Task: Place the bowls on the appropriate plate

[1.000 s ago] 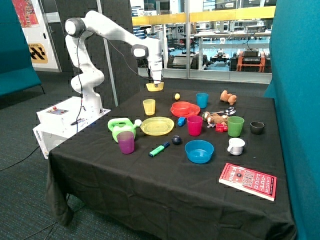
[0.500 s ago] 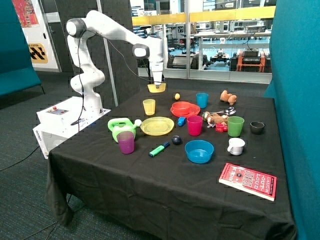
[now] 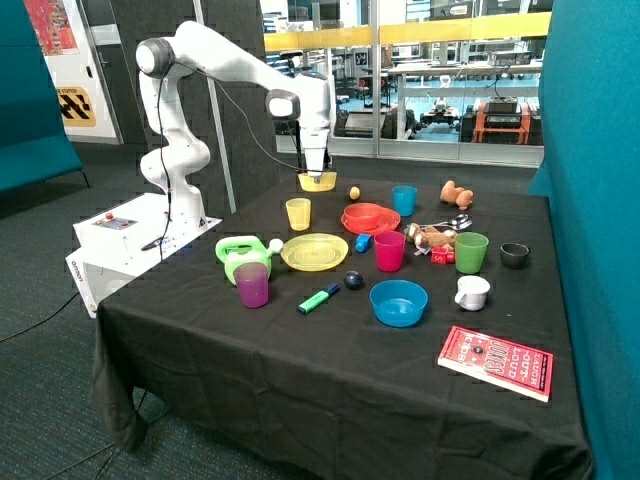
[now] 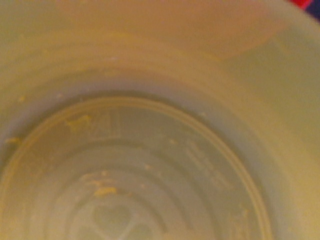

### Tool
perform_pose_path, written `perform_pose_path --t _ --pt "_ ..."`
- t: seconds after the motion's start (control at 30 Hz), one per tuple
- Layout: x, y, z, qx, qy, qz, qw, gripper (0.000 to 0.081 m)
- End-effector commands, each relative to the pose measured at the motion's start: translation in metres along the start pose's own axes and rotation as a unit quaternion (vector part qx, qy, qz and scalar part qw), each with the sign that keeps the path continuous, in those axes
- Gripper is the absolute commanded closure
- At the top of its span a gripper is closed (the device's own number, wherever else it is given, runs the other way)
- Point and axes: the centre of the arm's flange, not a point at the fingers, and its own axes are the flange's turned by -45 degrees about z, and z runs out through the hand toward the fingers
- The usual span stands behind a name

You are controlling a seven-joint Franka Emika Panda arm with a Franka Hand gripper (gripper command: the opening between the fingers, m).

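Fingers of the gripper pinch the rim of the small round yellow plastic bowl, which hangs clear of the black-clothed bench, above its far edge. In the wrist view the yellow bowl's inside fills the frame, with concentric rings and a moulded heart shape on its floor. Landmark: the wide flat yellow plastic plate on the bench. The held bowl is beyond this plate, well apart from it and higher. The tall yellow plastic cup stands between them, just beyond the plate. The small red-orange plastic bowl sits on the red plastic plate, near the yellow plate's far side. The yellow plate carries nothing.
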Motion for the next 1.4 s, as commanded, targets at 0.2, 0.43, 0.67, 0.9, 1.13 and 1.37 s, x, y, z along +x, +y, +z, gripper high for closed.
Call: perform_pose_path --t 0.2,0.43,0.67,0.9,1.13,1.37 --pt "-0.002 0.051 0.008 0.00008 0.0003 0.044 0.999 0.0808" --pt "0.0 0.063 0.008 0.00009 0.0003 0.055 0.9985 0.0808" --pt "0.002 0.074 0.012 0.00009 0.0003 0.065 0.9979 0.0808" --pt "0.004 0.092 0.021 0.0001 0.0003 0.09 0.996 0.0808" --pt "0.005 0.111 0.031 0.0001 0.0003 0.11 0.994 0.0808" --pt "0.006 0.126 0.04 0.00011 0.0003 0.121 0.9926 0.0808"
